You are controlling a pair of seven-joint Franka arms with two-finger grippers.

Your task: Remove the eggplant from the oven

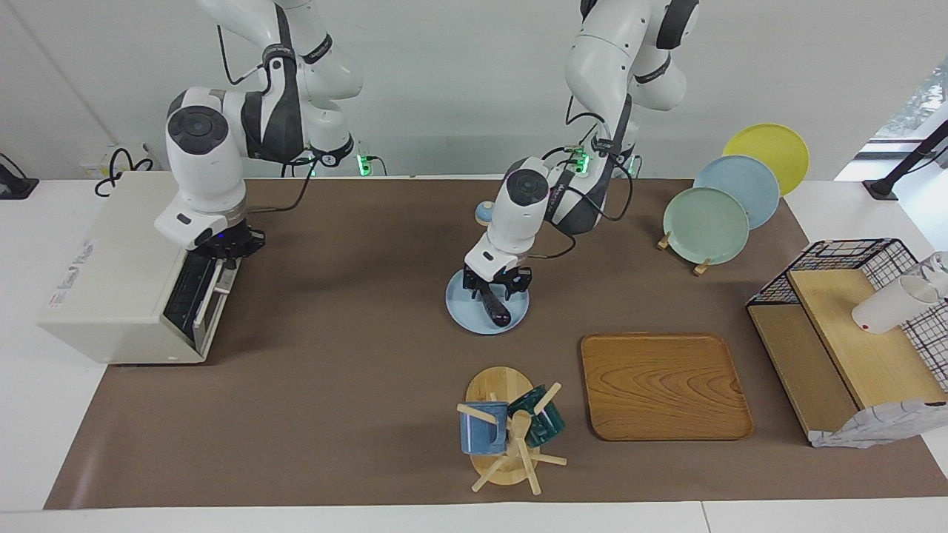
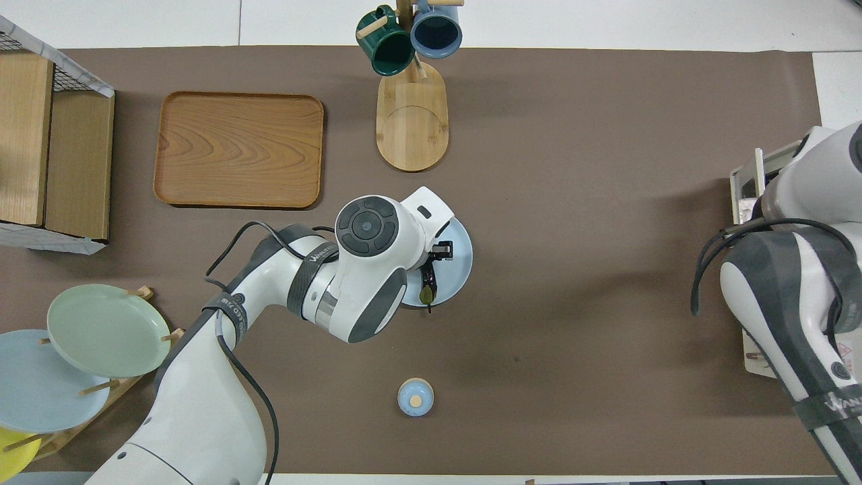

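I see eggplant [image 1: 492,303] on light blue plate [image 1: 463,311], stem toward robots. Left tool [image 1: 497,281] straddles it, grip unclear. Right tool [image 1: 226,248] closed at partly open oven [image 1: 118,274] door.

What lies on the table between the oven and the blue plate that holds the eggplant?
Nothing: between the oven and the blue plate holding the eggplant only bare brown mat shows, plainest in the facing view.

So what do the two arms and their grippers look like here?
Both arms are glossy white with dark grey joint bands and round grey end caps. Black cables loop along their forearms, with grey lettering on the bands. The left gripper and right gripper are small black two-finger units.
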